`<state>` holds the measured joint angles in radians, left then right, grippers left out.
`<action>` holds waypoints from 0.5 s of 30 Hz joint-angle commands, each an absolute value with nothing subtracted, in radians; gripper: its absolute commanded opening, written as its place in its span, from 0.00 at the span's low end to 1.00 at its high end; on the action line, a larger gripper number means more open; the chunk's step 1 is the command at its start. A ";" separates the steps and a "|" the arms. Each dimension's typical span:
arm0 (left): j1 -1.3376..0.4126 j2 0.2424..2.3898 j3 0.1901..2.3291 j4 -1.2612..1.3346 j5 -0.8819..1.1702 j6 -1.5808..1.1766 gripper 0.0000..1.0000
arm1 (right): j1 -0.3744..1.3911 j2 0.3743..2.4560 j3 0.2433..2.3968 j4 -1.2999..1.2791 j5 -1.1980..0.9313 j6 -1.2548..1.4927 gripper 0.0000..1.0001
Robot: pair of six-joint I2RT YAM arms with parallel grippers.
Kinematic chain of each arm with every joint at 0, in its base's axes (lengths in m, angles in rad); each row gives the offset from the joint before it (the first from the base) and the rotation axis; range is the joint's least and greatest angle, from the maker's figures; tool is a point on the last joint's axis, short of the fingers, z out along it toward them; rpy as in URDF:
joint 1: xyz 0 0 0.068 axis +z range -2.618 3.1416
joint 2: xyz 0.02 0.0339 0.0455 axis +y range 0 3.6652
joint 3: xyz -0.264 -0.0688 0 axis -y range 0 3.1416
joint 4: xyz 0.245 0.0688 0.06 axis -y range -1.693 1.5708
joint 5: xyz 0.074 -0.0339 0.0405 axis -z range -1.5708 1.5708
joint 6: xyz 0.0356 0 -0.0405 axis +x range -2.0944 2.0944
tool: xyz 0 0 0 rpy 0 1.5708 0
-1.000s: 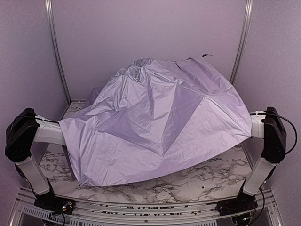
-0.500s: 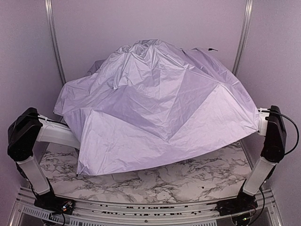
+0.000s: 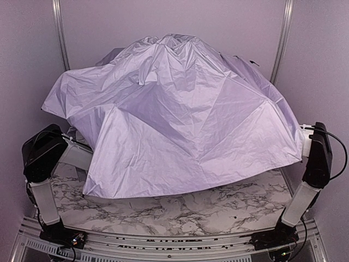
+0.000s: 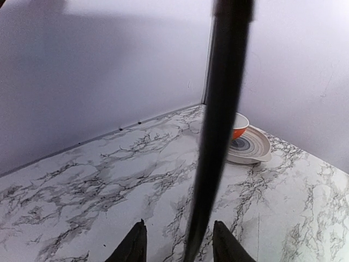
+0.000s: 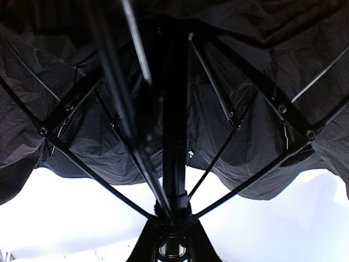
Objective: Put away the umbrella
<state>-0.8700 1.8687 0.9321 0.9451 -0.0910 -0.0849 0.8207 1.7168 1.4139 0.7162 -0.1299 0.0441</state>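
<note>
the umbrella (image 3: pixel 180 109) drapes over us: our left gripper (image 4: pixel 179 225) gapes around its shaft (image 4: pixel 218 109), right gripper (image 5: pixel 172 236) clamps it; bowl (image 4: pixel 239 129) on plate (image 4: pixel 255 148) beyond.

shiny creased lavender cloth umbrella (image 3: pixel 180 120), matt black lining (image 5: pixel 82 136), smooth marble-patterned table (image 3: pixel 191 210), glossy plate (image 4: pixel 255 148)

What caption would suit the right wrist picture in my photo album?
Under the umbrella: right gripper clamps the shaft, black ribs fanning out overhead.
</note>
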 commanded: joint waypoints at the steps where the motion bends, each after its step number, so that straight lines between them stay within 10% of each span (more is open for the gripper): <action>1: -0.862 1.882 0.955 0.971 -0.119 -0.093 0.25 | 0.824 1.667 1.445 0.806 -0.149 0.080 0.00; 5: -0.861 1.870 0.940 0.978 -0.112 -0.106 0.00 | 0.819 1.659 1.435 0.783 -0.155 0.077 0.00; 15: -0.859 1.701 0.928 0.936 -0.220 -0.027 0.00 | 0.807 1.684 1.317 0.455 -0.076 -0.067 0.00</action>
<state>-0.8776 1.8305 0.9035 0.8879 -0.1177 -0.0387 0.8143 1.6955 1.3918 0.6388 -0.1265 0.0162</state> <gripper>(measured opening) 0.037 0.143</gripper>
